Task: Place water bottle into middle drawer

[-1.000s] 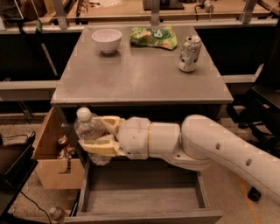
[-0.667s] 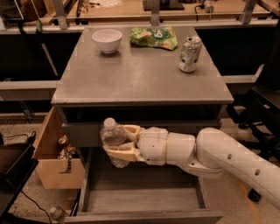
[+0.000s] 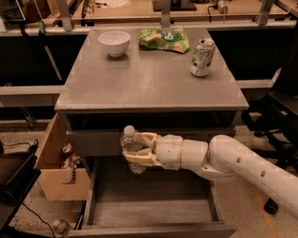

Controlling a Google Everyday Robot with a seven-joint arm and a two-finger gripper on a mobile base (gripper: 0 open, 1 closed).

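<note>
Jaws: gripper [image 3: 135,151] clenched on the upright water bottle [image 3: 131,141], one finger either side.
Table [image 3: 153,81]: grey top with bowl [image 3: 114,42], green bag [image 3: 164,39] and soda can [image 3: 202,57].
Middle drawer [image 3: 149,209]: pulled open below the table.
Bottle position: held over the drawer's rear left part, above its floor.

Lab or workshop: wooden workbenches [image 3: 135,13] behind the grey table [image 3: 149,81], gripper [image 3: 136,148] holding water bottle [image 3: 130,138] above middle drawer [image 3: 153,197].
</note>
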